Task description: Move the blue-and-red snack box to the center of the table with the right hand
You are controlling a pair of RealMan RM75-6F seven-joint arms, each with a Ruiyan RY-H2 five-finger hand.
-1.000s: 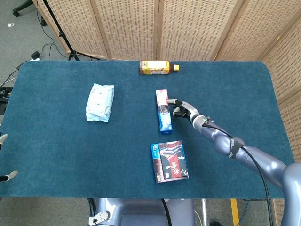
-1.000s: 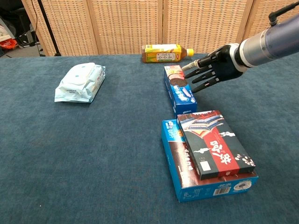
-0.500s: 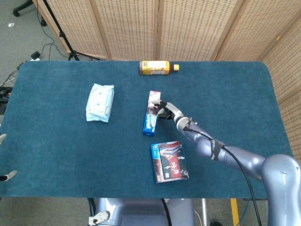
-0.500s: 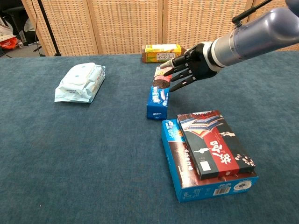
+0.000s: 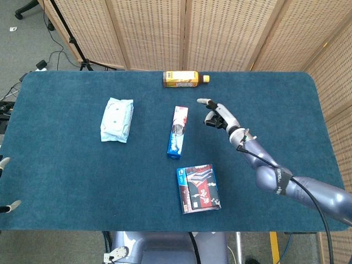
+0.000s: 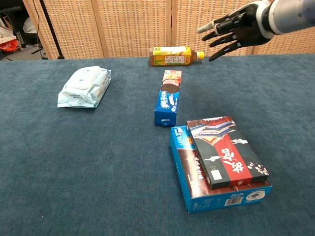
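1. Hovering above the counter [image 5: 66, 181], my right hand [image 5: 219, 114] has its fingers spread and grips nothing, well clear of the blue-and-red snack box [image 5: 177, 132].
2. That box lies flat near the counter's middle, between the tea bottle [image 5: 184, 78] and a larger boxed stack [image 5: 198, 187].
3. I judge the placement done; the hand is raised to avoid nudging it.
4. My left hand [image 5: 5, 184] barely shows; grip unreadable.

Head view: steeply down from above, whole worktop [image 5: 66, 181] framed. Chest view: low, close, forward across it. Shared: centre boxes, bottle [image 5: 184, 78], packet.
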